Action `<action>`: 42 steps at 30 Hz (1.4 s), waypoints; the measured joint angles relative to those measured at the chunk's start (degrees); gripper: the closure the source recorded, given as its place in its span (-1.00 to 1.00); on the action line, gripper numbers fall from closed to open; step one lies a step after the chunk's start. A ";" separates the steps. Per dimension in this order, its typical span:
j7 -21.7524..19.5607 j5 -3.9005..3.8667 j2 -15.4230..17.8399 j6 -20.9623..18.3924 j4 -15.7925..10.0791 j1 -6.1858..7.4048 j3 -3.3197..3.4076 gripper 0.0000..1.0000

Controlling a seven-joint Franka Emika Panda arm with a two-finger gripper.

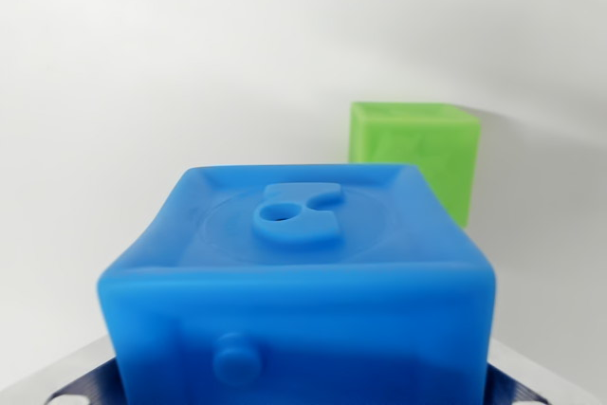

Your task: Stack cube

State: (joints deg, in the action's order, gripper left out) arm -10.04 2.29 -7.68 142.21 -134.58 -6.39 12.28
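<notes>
A blue cube (299, 282) is seen v. close in the foreground, filling the lower centre of the wrist view, w/ a raised number-like relief on its top face and a round knob on the near side. Grey end effector (303, 388) parts are glimpsed at both bottom corners beside the cube; it is clamped on the cube. A green cube (414, 154) is set further back, to the wrist view's right, on the white tabletop (114, 120), apart from the blue one.
</notes>
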 joint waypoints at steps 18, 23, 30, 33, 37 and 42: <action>3.25 0.79 -2.25 -1.38 3.58 -2.60 0.58 1.00; 4.08 1.01 -2.98 -1.77 4.64 -3.37 0.71 1.00; 5.11 1.44 -3.95 -2.08 5.83 -4.31 0.77 1.00; 5.48 1.92 -5.19 -1.11 5.80 -4.34 0.72 1.00; 5.87 2.59 -6.96 0.52 5.69 -4.34 0.58 1.00; 6.44 3.41 -8.81 2.49 5.56 -4.34 0.44 1.00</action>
State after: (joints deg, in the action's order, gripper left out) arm -3.60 5.71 -16.49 144.69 -129.02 -10.73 12.73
